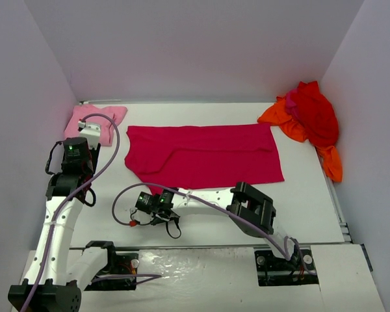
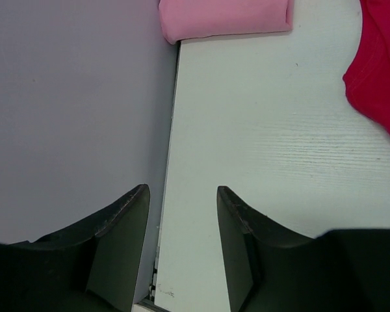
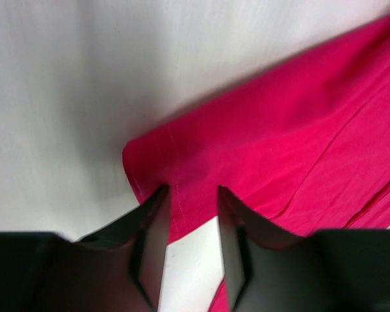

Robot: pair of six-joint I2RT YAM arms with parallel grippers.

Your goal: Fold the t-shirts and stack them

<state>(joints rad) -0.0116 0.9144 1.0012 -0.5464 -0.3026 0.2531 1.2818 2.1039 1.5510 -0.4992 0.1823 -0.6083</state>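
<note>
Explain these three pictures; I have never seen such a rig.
A left arm and a right arm are bolted to a white table. One picture looks down from above; the other two come from wrist cameras. A folded pink t-shirt lies far left, a crimson-magenta t-shirt is spread mid-table, and a red t-shirt and an orange t-shirt are heaped far right. The left gripper is open and empty. The right gripper stands open at the crimson-magenta t-shirt's corner.

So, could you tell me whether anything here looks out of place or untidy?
Yes: the red cloth t-shirt and the orange cloth t-shirt lie crumpled in a heap at the far right corner, unlike the folded light pink t-shirt.
</note>
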